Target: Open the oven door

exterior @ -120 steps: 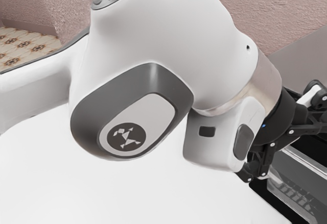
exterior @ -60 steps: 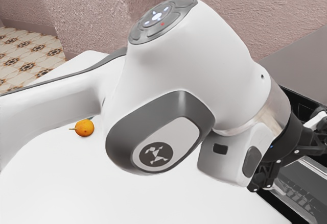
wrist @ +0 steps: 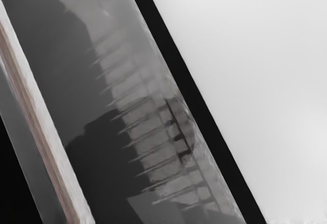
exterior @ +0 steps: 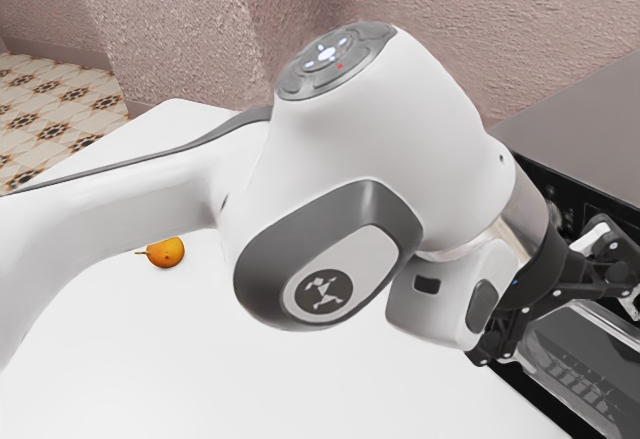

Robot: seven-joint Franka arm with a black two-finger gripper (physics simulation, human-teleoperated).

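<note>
1. Jaws: the gripper [exterior: 556,317] has its two fingers spread wide apart, at four o'clock in the exterior view, over the oven's front.
2. Badge [exterior: 324,295]: on the white arm [exterior: 420,119], at six o'clock, a pale figure on a dark disc; I can make out no lettering.
3. Button pad [exterior: 325,52]: at twelve o'clock on the arm, with white lights and a small red mark.
4. White tabletop [exterior: 200,389]: at seven o'clock, giving broad room between the orange fruit [exterior: 166,252] at eight o'clock and the edge beside the oven.
5. Oven door [exterior: 590,369]: at four o'clock, dark glass with rack bars behind it. In the wrist view a black strip [wrist: 204,112] separates glass and tabletop; the pale handle [wrist: 37,117] runs along the glass's other side.
6. Tiled floor [exterior: 60,109]: at ten o'clock, past the tabletop's far edge.
</note>
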